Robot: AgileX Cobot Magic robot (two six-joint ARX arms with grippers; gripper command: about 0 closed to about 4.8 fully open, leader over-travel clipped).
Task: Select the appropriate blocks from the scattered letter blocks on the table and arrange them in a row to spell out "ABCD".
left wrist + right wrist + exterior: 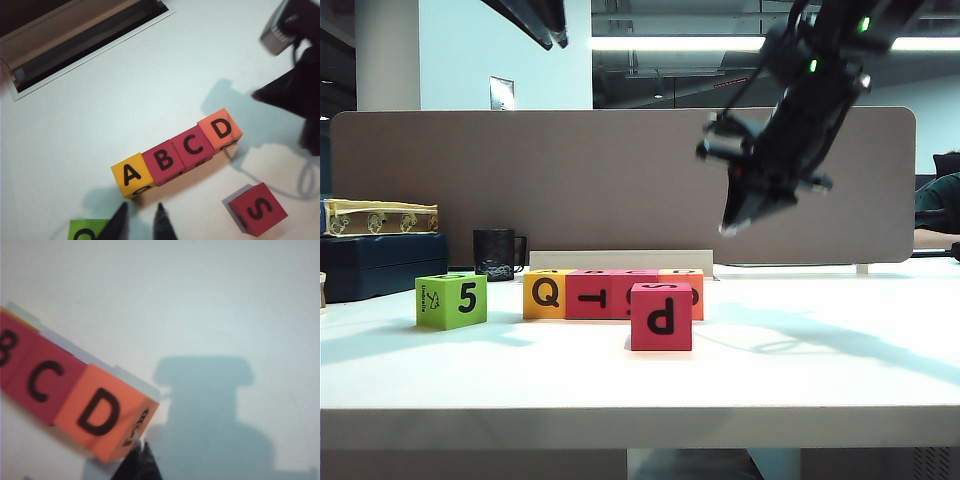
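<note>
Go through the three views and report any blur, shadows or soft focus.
Exterior view: the right gripper, raised above the table, is motion-blurred, and long soft shadows cross the white top. Left wrist view: blocks sharp, both grippers blurred; the A-B-C-D row reads clearly, with shadows beside the blocks and the left gripper. Right wrist view: the close D block is soft, and a big gripper shadow lies on the table.

A block (131,175) yellow-orange | B (164,160), C (192,145) pink | D (220,129) orange-red, seemingly
</note>
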